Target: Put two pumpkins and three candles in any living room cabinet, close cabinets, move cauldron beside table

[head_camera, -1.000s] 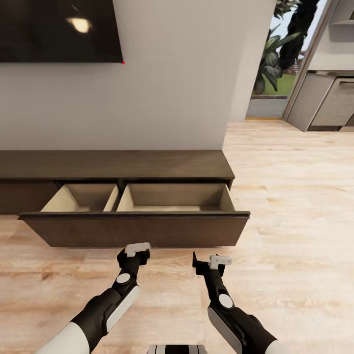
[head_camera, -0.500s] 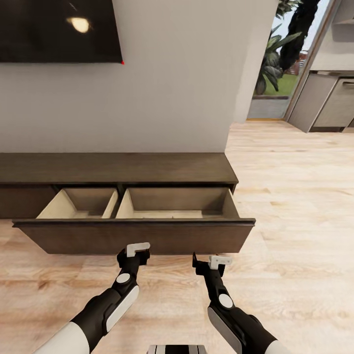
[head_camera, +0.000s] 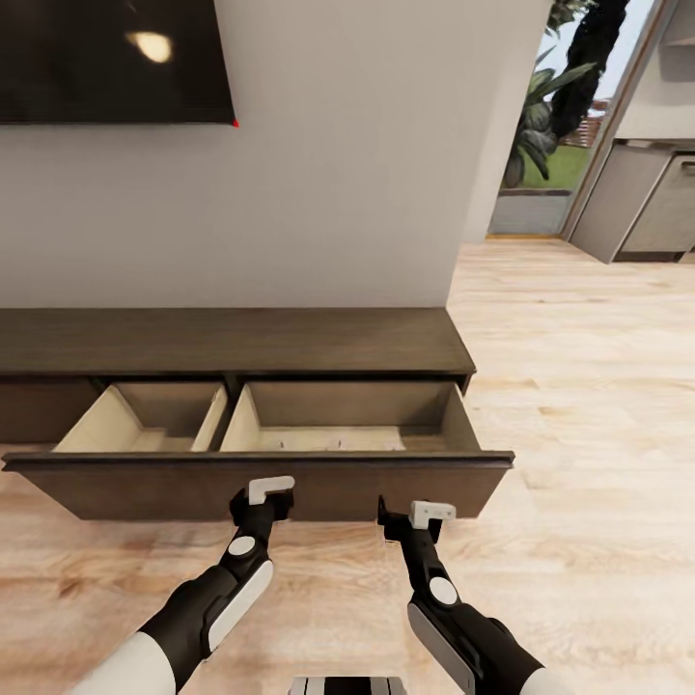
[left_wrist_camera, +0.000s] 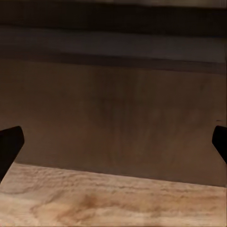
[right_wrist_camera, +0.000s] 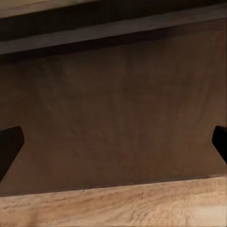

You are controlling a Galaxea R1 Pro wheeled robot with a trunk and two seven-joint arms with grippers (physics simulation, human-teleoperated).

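Note:
The dark-brown cabinet (head_camera: 232,340) stands low against the wall. Its wide drawer (head_camera: 193,483) is pulled out, with two beige compartments, the right one with small white candles just visible in it. My left gripper (head_camera: 265,494) and right gripper (head_camera: 410,512) hover just in front of the drawer's front panel, both open and holding nothing. In the left wrist view the fingertips (left_wrist_camera: 9,144) stand wide apart before the brown panel (left_wrist_camera: 113,113). The right wrist view has its fingertips (right_wrist_camera: 9,144) just as wide before the same panel (right_wrist_camera: 113,109). The pumpkins, cauldron and table are out of view.
A dark screen (head_camera: 106,58) hangs on the wall above the cabinet. Light wood floor (head_camera: 579,386) stretches to the right toward a glazed opening with plants (head_camera: 550,125) and grey kitchen units (head_camera: 647,203).
The view has closed in on the cabinet, so the open drawer sits lower and larger in the picture. Both arms hold the same pose.

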